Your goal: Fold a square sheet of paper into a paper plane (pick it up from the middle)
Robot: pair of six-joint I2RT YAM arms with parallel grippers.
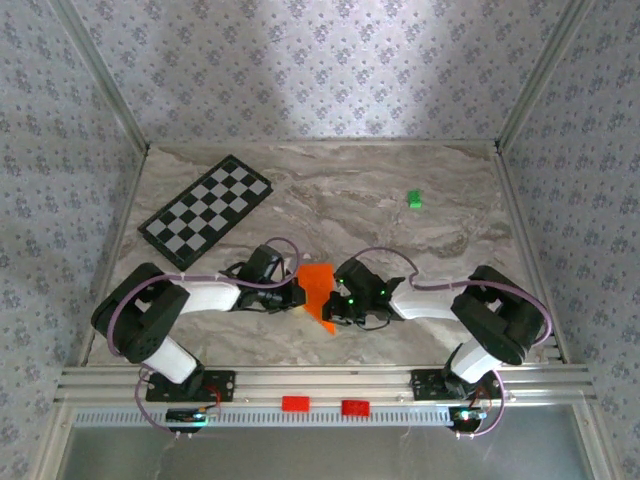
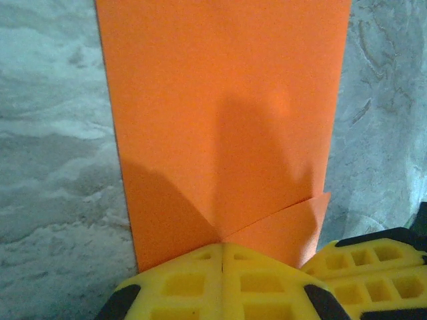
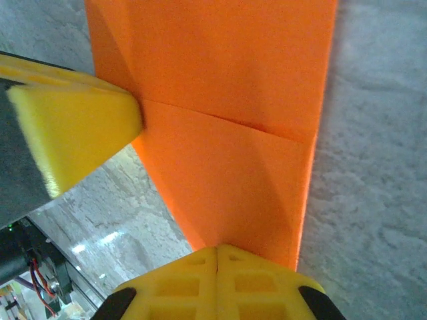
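Well beyond paper, checkered board, green block

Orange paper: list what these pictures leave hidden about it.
Top view: paper too small to read its folds.
Left wrist view: far end cut off by the top edge; left gripper covers the near edge.
Right wrist view: far end cut off likewise; right gripper covers the near tip.

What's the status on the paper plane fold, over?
Left gripper shut, right gripper shut, tips on the orange paper. Paper partly folded, lying flat. Checkered board, green block well clear.
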